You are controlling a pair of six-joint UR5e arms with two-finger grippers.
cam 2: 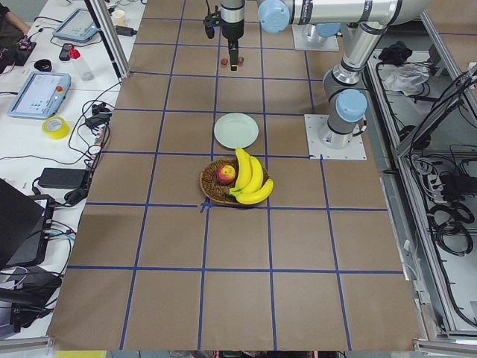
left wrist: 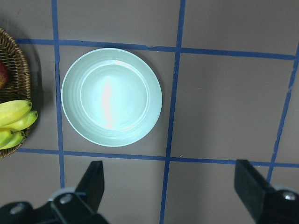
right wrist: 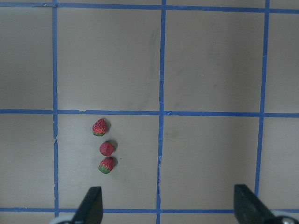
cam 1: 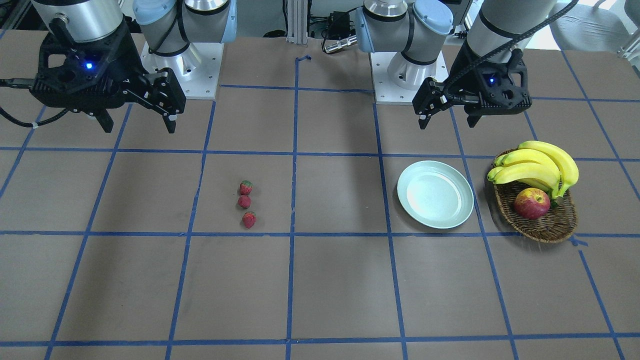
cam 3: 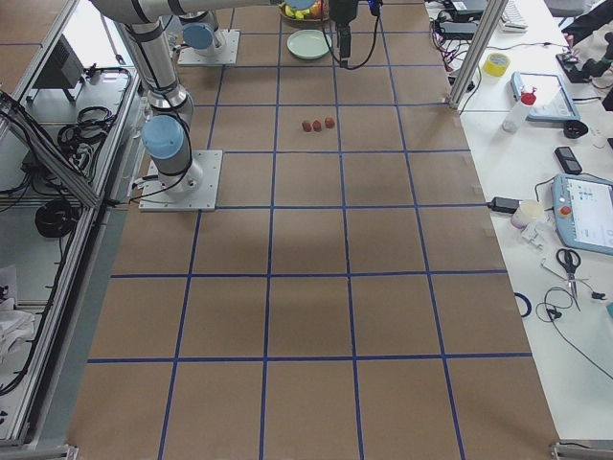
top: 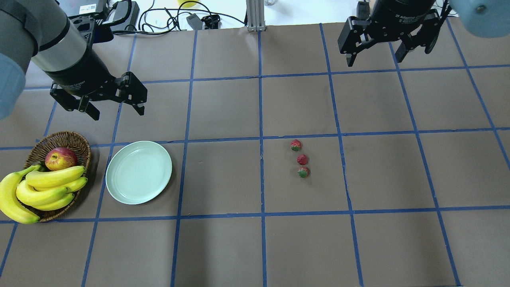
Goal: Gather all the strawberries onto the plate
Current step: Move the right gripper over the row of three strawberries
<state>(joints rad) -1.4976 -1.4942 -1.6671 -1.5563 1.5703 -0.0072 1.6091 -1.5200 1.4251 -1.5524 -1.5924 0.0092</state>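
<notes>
A: Both pincers gape wide, nothing in either. Left pincer [top: 118,113] hangs near the plate [top: 138,172], right pincer [top: 374,61] near the strawberries [top: 302,159].

B: Yep. We count 3 on the worktop [top: 223,239] in a tight row; none on the plate yet, & it's well apart, other side.

A: Main risk imo: fingers closing on one berry nudge its neighbour, which rolls away.

B: Also they're small & rounded, so an off-centre pinch could squirt one out. And if we carry across w/ the right arm, it may crowd the left pincer by the plate, or drop short of it.
</notes>
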